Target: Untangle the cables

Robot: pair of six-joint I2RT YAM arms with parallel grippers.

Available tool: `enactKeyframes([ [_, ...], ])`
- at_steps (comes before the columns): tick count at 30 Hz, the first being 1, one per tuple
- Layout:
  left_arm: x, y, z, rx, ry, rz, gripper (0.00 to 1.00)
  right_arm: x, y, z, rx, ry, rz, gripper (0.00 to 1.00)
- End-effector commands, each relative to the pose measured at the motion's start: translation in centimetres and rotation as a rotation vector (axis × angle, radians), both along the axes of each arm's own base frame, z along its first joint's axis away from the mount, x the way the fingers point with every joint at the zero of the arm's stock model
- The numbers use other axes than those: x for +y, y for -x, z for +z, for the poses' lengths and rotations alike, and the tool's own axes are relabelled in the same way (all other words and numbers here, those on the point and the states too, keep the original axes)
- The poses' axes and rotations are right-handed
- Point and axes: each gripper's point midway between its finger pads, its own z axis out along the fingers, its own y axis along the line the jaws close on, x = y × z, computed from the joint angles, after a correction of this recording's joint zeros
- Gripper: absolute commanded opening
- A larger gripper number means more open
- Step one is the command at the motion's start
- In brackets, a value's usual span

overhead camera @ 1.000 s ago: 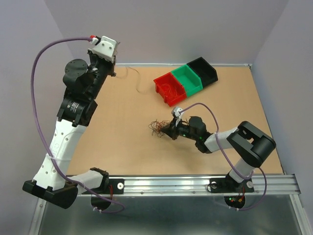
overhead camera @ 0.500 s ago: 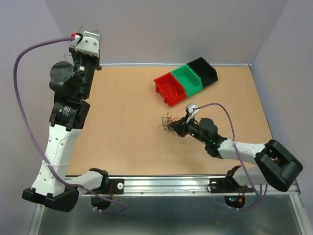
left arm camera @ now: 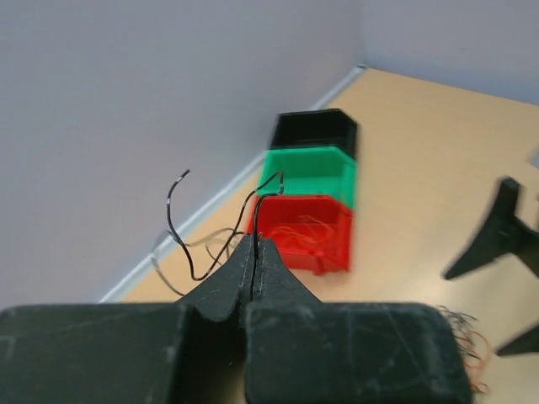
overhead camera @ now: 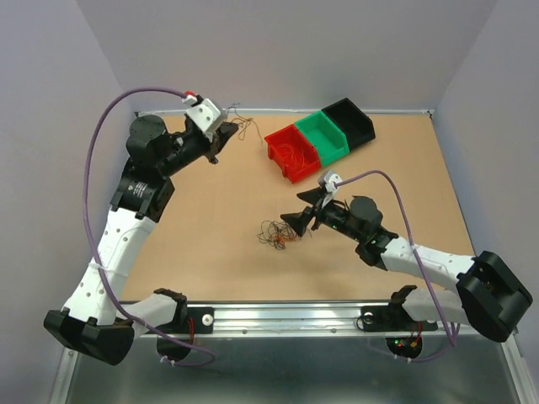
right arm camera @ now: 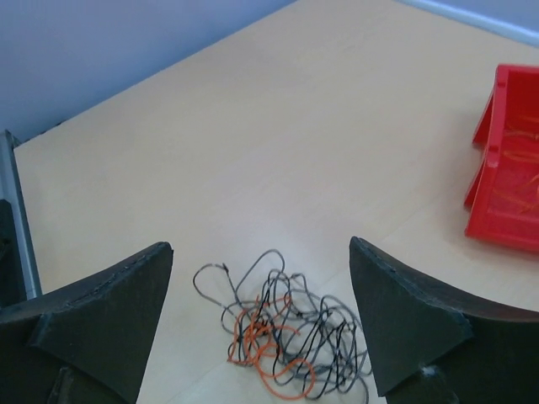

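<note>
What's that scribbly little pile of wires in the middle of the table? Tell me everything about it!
The clump of wires is a loose tangle of hair-thin strands, mostly black with a few orange ones looping through. It lies flat on the tan table. The right gripper stands open just above it, and nothing seems to touch it.

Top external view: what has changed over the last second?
The right gripper opened and let go of the cable clump, which now lies on the table before it. The left gripper, shut on one black wire, swung right toward the bins. The bins stayed put.
</note>
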Motion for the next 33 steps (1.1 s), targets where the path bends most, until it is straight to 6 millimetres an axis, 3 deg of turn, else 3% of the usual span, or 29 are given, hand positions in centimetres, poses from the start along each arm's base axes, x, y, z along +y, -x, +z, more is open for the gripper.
enactKeyframes([
  [1,-4.8,4.0,-1.2,0.037,0.019,-0.311,0.0,1.9,-2.0,7.2,-0.182,-0.084,0.018,0.91],
  [4,-6.8,5.5,-3.0,0.046,-0.015,-0.396,0.0,3.0,-3.7,7.6,-0.181,-0.085,-0.005,0.92],
  [5,-7.4,5.8,-3.5,0.037,-0.03,-0.414,0.0,3.3,-4.4,9.0,-0.201,-0.104,-0.016,0.92],
  [8,-8.9,6.7,-5.2,0.058,-0.051,-0.452,0.0,5.1,-6.8,8.4,-0.179,-0.099,-0.03,0.93],
  [11,-9.7,7.2,-5.9,0.077,-0.054,-0.479,0.0,6.8,-7.6,8.2,-0.17,-0.115,0.011,0.93],
  [12,-9.9,7.4,-6.0,0.087,-0.051,-0.494,0.0,7.4,-7.9,8.8,-0.176,-0.129,0.022,0.9],
  [14,-9.9,7.5,-6.2,0.091,-0.051,-0.499,0.0,8.6,-8.3,7.5,-0.147,-0.126,0.055,0.75],
  [15,-9.8,7.6,-6.2,0.092,-0.051,-0.496,0.0,8.8,-8.4,7.3,-0.143,-0.127,0.063,0.57],
  [18,-9.4,7.2,-6.4,0.09,-0.043,-0.45,0.0,9.2,-8.1,6.5,-0.121,-0.13,0.09,0.26],
  [21,-8.5,6.0,-6.1,0.065,-0.021,-0.36,0.0,8.5,-7.4,7.0,-0.119,-0.148,0.087,0.27],
  [25,-8.5,5.8,-6.5,0.064,-0.018,-0.352,0.0,7.3,-6.7,6.9,-0.112,-0.151,0.057,0.3],
  [26,-8.7,5.7,-6.9,0.074,-0.022,-0.356,0.0,7.2,-6.6,6.7,-0.108,-0.15,0.055,0.28],
  [28,-8.9,5.4,-7.4,0.085,-0.031,-0.359,0.0,6.5,-6.8,6.7,-0.1,-0.155,0.015,0.03],
  [33,-9.3,4.7,-8.9,0.108,-0.049,-0.361,0.0,4.9,-7.9,6.9,-0.085,-0.172,-0.051,0.01],
])
